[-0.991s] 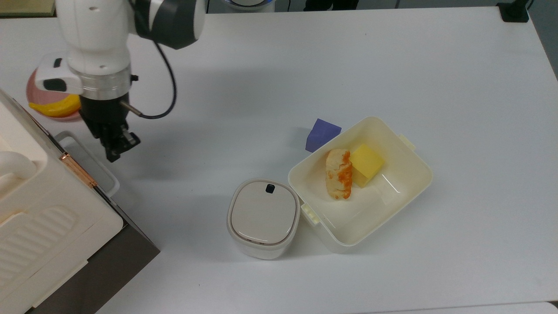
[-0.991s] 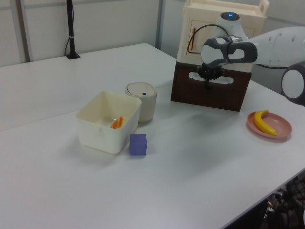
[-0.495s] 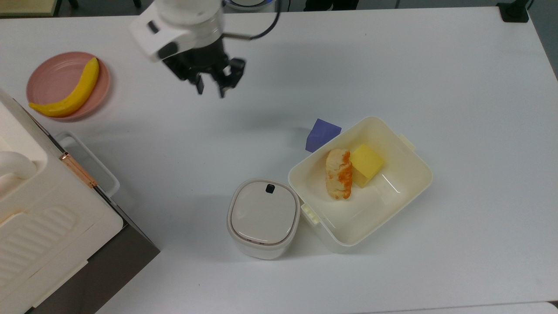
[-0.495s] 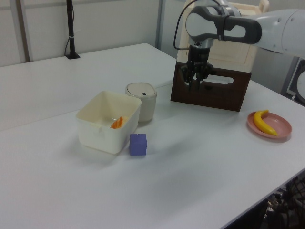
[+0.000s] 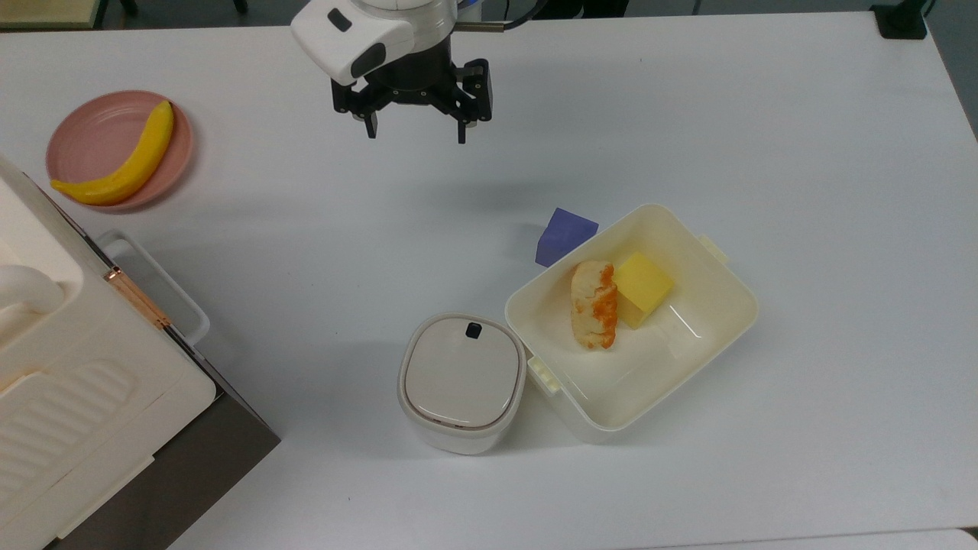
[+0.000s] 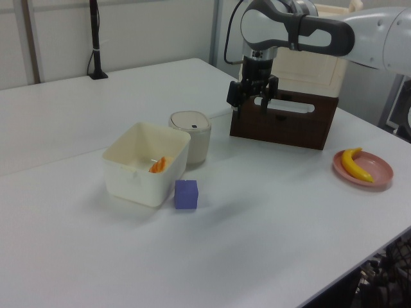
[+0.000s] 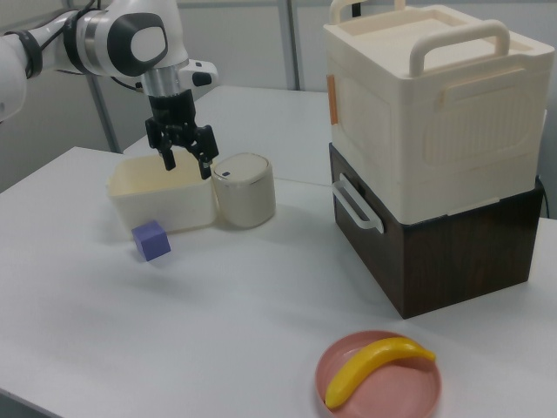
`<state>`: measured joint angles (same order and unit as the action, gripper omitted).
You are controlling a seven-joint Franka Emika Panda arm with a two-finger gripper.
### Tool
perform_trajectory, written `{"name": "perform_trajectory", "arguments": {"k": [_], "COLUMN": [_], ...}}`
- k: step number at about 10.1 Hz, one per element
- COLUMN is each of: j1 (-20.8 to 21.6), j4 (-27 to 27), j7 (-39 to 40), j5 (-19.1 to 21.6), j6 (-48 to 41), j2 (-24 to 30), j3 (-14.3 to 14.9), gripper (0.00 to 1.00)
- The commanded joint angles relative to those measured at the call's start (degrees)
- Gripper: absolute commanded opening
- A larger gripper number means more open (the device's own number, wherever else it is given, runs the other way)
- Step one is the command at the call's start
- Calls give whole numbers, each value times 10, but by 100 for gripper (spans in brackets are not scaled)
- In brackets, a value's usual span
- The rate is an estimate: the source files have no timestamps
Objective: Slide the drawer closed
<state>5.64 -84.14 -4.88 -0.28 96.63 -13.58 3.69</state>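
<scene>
Drawer (image 7: pixel 435 252), dark-brown wood box w/ white loop handle (image 7: pixel 357 205), sat under the cream plastic lidded crate (image 7: pixel 435 113), front flush w/ its case, so it looked closed already. Gripper (image 5: pixel 416 126) hung above the white tabletop (image 5: pixel 764 114), well away from the drawer, fingers spread apart and holding nothing; prob. backed off since no push looked needed. Pink plate (image 7: pixel 348 383) w/ yellow banana (image 7: pixel 374 366) lay near the drawer front. White lidded square bin (image 5: pixel 462 380) and cream open tub (image 5: pixel 718 336) sat further off, purple cube (image 5: pixel 564 235) beside the tub.
</scene>
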Motion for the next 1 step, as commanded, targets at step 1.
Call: {"name": "perform_trajectory", "arguments": {"k": [1], "j1": [9], "j4": [-17], "j7": [-47], "j5": [-1], "j6": [0], "j2": [16], "j3": [3], "gripper": [100]}}
